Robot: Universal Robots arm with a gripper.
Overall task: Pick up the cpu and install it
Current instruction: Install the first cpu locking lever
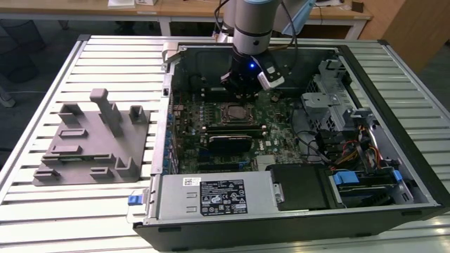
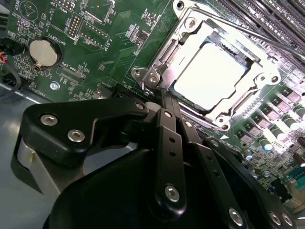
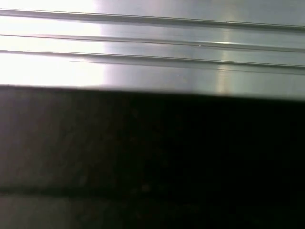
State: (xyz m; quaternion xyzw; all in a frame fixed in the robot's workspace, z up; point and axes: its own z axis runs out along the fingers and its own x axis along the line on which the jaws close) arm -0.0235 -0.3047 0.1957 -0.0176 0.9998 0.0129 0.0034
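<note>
The cpu [image 2: 212, 76] is a flat square chip with a pale, bright metal top, seated in the shiny steel socket frame [image 2: 164, 52] on the green circuit board [image 2: 109, 43] inside the open black computer case [image 1: 393, 174]. The gripper [image 2: 159, 93], of matte black bolted links, hangs just beside the socket, its fingers closed together and holding nothing. A grey plastic tray [image 1: 84, 153] with upright posts lies outside the case.

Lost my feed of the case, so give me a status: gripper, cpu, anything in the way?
Gripper over the motherboard, beside the socket, holding nothing. Cpu seated in the socket, metal frame around it. Nothing lying on top of it.
</note>
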